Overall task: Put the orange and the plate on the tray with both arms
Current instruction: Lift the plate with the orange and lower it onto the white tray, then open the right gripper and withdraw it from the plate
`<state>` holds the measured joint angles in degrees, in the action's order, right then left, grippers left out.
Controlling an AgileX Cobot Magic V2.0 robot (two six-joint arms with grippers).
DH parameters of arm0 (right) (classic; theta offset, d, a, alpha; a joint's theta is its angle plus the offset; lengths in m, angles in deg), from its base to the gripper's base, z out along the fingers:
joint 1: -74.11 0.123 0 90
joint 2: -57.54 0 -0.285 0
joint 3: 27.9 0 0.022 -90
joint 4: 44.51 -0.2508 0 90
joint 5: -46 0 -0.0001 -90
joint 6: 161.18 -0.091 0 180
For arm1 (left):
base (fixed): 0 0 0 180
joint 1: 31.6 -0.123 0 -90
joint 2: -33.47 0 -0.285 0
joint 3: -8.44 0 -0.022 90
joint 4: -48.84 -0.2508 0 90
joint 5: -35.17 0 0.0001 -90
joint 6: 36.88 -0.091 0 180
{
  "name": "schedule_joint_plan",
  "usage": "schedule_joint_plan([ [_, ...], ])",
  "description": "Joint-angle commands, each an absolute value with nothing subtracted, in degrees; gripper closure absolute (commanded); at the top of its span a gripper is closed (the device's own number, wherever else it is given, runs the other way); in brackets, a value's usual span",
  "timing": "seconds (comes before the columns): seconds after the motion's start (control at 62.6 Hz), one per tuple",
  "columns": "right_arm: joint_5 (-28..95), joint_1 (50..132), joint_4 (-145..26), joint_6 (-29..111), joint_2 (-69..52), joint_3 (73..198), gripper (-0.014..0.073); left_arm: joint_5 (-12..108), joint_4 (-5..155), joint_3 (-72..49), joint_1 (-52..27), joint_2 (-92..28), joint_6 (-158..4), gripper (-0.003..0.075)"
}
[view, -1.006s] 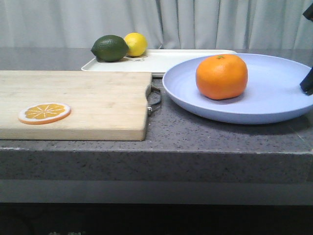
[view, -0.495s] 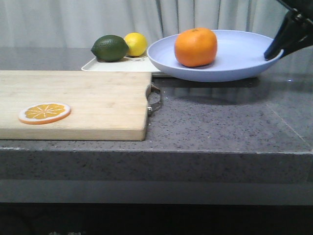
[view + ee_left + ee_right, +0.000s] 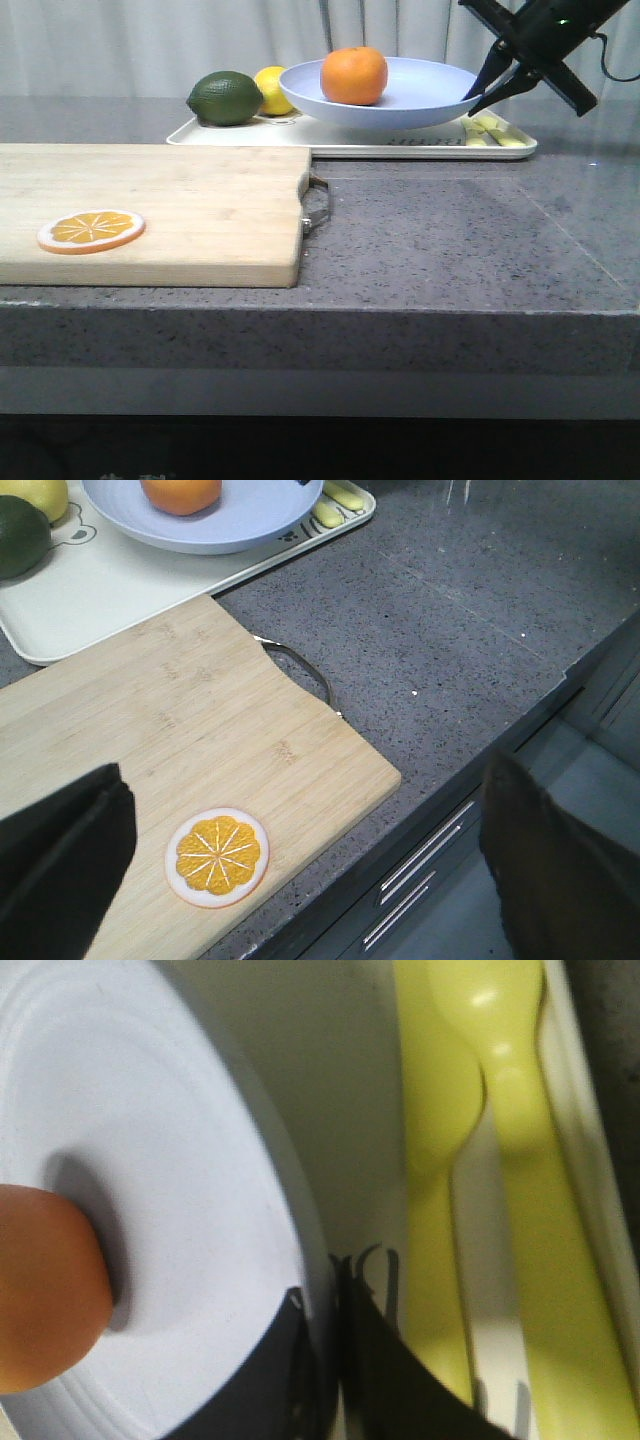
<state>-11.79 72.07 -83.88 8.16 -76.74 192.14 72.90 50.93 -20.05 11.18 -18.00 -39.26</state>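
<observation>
The orange (image 3: 354,75) sits in the lavender-blue plate (image 3: 420,95), which hangs over the cream tray (image 3: 340,138) at the back of the counter. My right gripper (image 3: 480,88) is shut on the plate's right rim, one finger above it and one below. The right wrist view shows the rim (image 3: 180,1160) pinched between the fingers, with the orange (image 3: 45,1290) at the edge. My left gripper (image 3: 300,870) is open and empty, high above the front of the cutting board (image 3: 180,750). The plate (image 3: 250,515), orange (image 3: 180,492) and tray (image 3: 110,590) also show in the left wrist view.
A green lime (image 3: 225,98) and a yellow lemon (image 3: 272,85) lie on the tray's left end. Yellow-green cutlery (image 3: 495,130) lies at its right end. An orange slice disc (image 3: 91,230) rests on the wooden cutting board (image 3: 180,205) at the left.
My right gripper has carried the plate with the orange up and back to the left, from the counter at the right front to above the tray.
</observation>
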Motion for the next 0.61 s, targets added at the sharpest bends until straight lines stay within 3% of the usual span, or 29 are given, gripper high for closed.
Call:
schedule_joint_plan([
  [0.0, -10.94, 72.56, -88.35, 7.59, -74.43, 197.12, 0.0598, 68.66, 51.4, -18.49, 11.02, -17.7, -38.6, 0.0047],
  [0.287, -9.89, 72.87, -88.61, 7.59, -74.72, 197.58, 0.0233, 68.66, 51.4, -18.49, 11.02, -17.7, -38.6, 0.0046],
  [0.367, -9.84, 72.87, -88.61, 7.65, -74.37, 197.58, 0.0198, 68.66, 51.4, -18.49, 11.02, -17.7, -38.6, 0.0046],
  [0.591, -9.77, 72.92, -84.04, 12.87, -70.01, 197.63, 0.02, 67.79, 51.16, -18.49, 11.02, -17.7, -38.6, 0.0047],
])
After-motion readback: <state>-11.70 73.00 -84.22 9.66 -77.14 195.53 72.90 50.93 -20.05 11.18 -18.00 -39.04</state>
